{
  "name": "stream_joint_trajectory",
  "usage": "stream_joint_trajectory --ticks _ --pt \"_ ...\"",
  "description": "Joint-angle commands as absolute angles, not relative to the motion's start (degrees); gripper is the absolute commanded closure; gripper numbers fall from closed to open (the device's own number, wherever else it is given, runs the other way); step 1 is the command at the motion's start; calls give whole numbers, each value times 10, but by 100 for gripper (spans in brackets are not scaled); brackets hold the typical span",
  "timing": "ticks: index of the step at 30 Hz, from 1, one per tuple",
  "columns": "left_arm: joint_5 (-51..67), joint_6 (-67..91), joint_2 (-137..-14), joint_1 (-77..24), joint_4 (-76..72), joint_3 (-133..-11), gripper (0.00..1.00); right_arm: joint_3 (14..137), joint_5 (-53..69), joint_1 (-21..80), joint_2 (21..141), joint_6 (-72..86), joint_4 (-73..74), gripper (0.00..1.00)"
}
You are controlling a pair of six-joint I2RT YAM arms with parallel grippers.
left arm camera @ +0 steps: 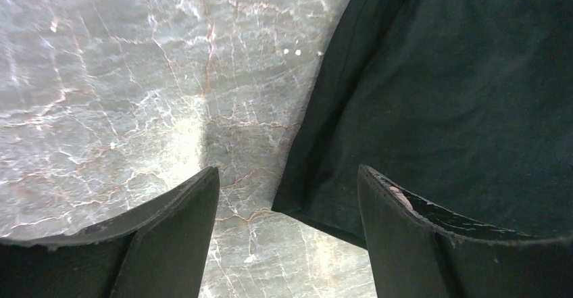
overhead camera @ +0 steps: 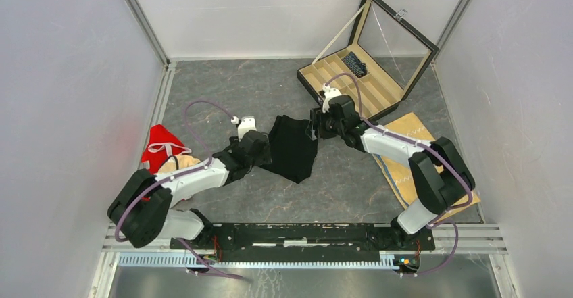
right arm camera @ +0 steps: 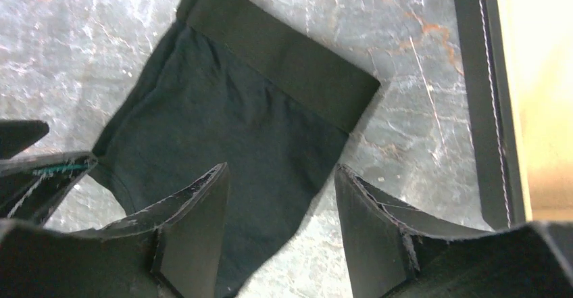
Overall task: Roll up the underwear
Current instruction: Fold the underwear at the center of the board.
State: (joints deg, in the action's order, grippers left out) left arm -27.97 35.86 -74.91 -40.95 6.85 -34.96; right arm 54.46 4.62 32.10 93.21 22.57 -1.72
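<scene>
Black fabric underwear (overhead camera: 292, 148) lies spread flat and unrolled at the middle of the grey marbled table (overhead camera: 223, 88), as I watch from the overhead camera. The left gripper (overhead camera: 267, 152) sits at the garment's left edge and the right gripper (overhead camera: 316, 126) at its far right corner. Behind the right arm stands a black case with a raised glass lid and tan compartments (overhead camera: 324, 71), one of them holding a dark striped roll of fabric (overhead camera: 354, 63). A red cloth (overhead camera: 162, 144) lies at the left of the table, beside the left arm. A flat tan cloth with white zigzag stitching (overhead camera: 400, 176) lies under the right arm.

From the left wrist camera, the left gripper (left arm camera: 289, 173) stands wide apart with nothing clamped. One finger (left arm camera: 169, 234) is over bare marble (left arm camera: 121, 75), and the other is over the underwear (left arm camera: 439, 95), whose hemmed corner falls between them. I cannot tell whether either finger touches the cloth.

From the right wrist camera, the right gripper (right arm camera: 280, 169) is likewise spread and grips nothing. The underwear (right arm camera: 230, 122) lies below it, with the broad waistband (right arm camera: 284, 51) at the far end. The black edge of the case (right arm camera: 481, 95) runs down the right side.
</scene>
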Motion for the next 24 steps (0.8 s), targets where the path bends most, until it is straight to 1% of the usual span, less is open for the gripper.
stream_joint_trajectory --ticks 1,6,12,16,18,20,22,24 --pt "-180 360 -766 -375 -11 -329 20 525 14 321 883 201 -7 36" --pt "-135 357 -787 -364 -23 -328 24 520 12 320 872 195 -1 36" --pt "-115 363 -786 -364 -9 -313 37 522 8 322 868 195 20 37" --pt "-95 374 -784 -370 -4 -294 43 520 4 321 862 193 26 37" --pt "-98 381 -779 -374 -5 -280 49 520 4 322 860 193 29 38" --pt "-101 384 -774 -374 -13 -264 59 524 -9 322 860 192 31 38" --pt "-111 386 -768 -374 -18 -257 64 529 -7 322 863 192 33 39" --pt "-116 384 -764 -374 -28 -254 66 535 -6 326 868 191 37 39"
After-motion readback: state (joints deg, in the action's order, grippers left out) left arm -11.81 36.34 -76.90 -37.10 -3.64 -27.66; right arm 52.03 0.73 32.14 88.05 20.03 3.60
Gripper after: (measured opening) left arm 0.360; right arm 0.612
